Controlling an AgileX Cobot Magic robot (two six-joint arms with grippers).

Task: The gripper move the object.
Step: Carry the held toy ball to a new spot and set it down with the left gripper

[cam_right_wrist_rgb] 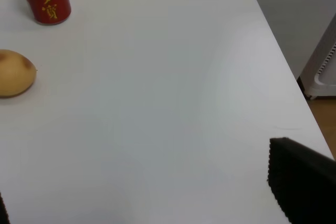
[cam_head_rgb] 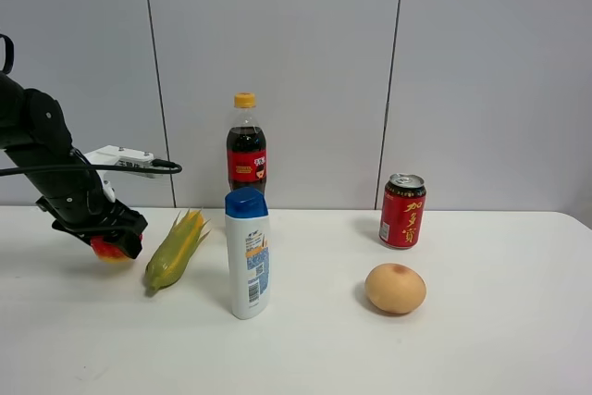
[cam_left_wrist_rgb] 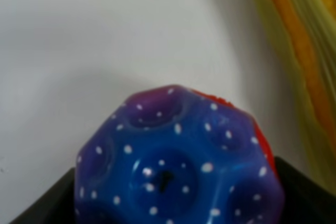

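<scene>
Our left gripper (cam_head_rgb: 113, 233) has its black jaws closed on the ball (cam_left_wrist_rgb: 178, 166), one jaw on each side. The dimpled blue-purple top with white specks fills the left wrist view, and the high camera catches only the red-orange underside peeking out below the jaws. The ball sits low over the white table (cam_head_rgb: 481, 349) near its left end, and we cannot tell whether it touches the surface. The dark arm (cam_head_rgb: 46, 150) rises from the gripper toward 11 o'clock in the high view. Read on that view, the corn cob (cam_head_rgb: 174, 252) lies just beside the ball at 3 o'clock, apart from it, with its husk tips pointing toward 1 o'clock. At 3 o'clock from the cob stands the upright white shampoo bottle (cam_head_rgb: 248, 261) with a blue cap, and the cola bottle (cam_head_rgb: 246, 150) stands behind it at 12 o'clock. The red can (cam_head_rgb: 402, 212) stands at 2 o'clock from the shampoo bottle, and the tan fruit (cam_head_rgb: 395, 289) lies at 6 o'clock from the can. Our right gripper (cam_right_wrist_rgb: 136, 182) is spread wide over bare table with nothing between its jaws.
</scene>
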